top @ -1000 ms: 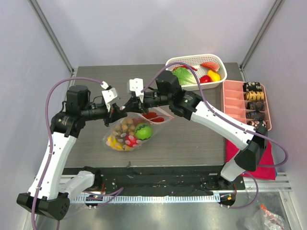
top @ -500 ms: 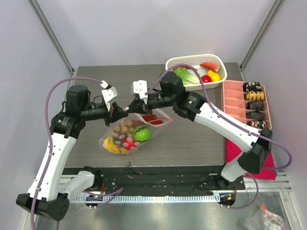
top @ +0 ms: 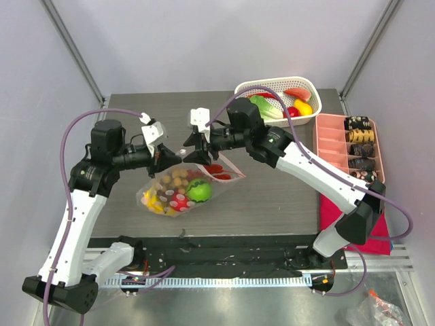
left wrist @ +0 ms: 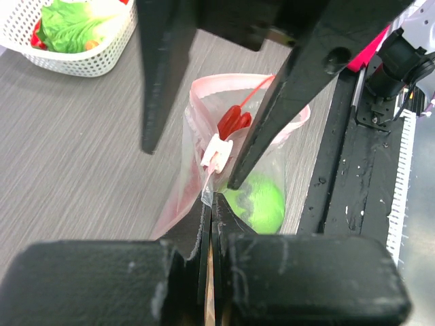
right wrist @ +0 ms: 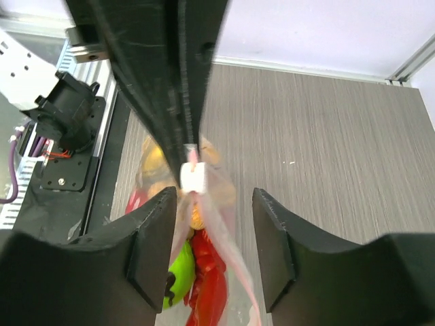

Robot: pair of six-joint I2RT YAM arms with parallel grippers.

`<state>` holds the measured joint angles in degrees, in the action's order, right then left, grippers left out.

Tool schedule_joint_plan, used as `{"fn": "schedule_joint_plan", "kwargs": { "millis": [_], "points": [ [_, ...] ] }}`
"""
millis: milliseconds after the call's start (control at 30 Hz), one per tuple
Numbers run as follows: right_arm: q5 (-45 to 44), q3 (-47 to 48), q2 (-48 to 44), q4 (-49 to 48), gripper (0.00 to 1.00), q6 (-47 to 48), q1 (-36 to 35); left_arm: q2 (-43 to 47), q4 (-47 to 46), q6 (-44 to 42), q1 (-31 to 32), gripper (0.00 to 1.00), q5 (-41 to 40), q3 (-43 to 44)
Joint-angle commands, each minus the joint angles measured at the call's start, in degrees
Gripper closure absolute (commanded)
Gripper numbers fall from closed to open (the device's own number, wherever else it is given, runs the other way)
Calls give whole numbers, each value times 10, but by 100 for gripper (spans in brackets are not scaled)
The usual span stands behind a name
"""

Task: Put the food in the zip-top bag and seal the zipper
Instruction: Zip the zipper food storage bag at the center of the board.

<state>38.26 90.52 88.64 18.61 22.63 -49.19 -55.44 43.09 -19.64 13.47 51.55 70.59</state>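
Fig.: L gripper (left wrist: pixel 212 204) pinched shut on zipper (left wrist: pixel 194 109) end; R gripper (right wrist: pixel 214 197) jaws apart, straddling white slider (right wrist: pixel 195 178), gripping nothing. Zip-top bag (top: pixel 178 193) w/ food (top: pixel 198 191) inside hangs between the 2 arms; zipper's long axis runs L-to-R, R nearer slider.

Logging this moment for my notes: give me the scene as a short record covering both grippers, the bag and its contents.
left gripper: shut on zip-top bag at its mouth edge
right gripper: open, straddling the white slider
food in bag: green round fruit, chilli peppers, berry cluster
zipper: mouth looks unsealed past the slider
also present: white basket, pink tray
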Motion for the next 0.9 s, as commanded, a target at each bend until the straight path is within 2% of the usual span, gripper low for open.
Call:
{"fn": "schedule_joint_plan", "kwargs": {
  "millis": [0,133,333,500,667,733,767,867],
  "points": [
    [6,43,7,-7,44,-19,0,12,-42,0,-1,100,29,29],
    [9,52,8,-7,44,-21,-3,12,-35,-8,-1,100,29,26],
    [19,55,2,-2,54,-15,-6,10,-36,-6,-1,100,22,25],
    [16,51,0,7,73,7,-11,8,-43,-1,-2,100,23,25],
    [14,53,0,9,83,7,-13,8,-36,-5,-2,100,19,25],
    [13,54,-1,11,79,6,-13,8,-36,-5,-2,100,18,25],
    [11,54,-2,11,65,4,-13,7,-36,-4,-2,100,17,25],
    [1,55,-3,12,58,2,-16,2,-34,-3,-2,100,20,27]
  ]
}}
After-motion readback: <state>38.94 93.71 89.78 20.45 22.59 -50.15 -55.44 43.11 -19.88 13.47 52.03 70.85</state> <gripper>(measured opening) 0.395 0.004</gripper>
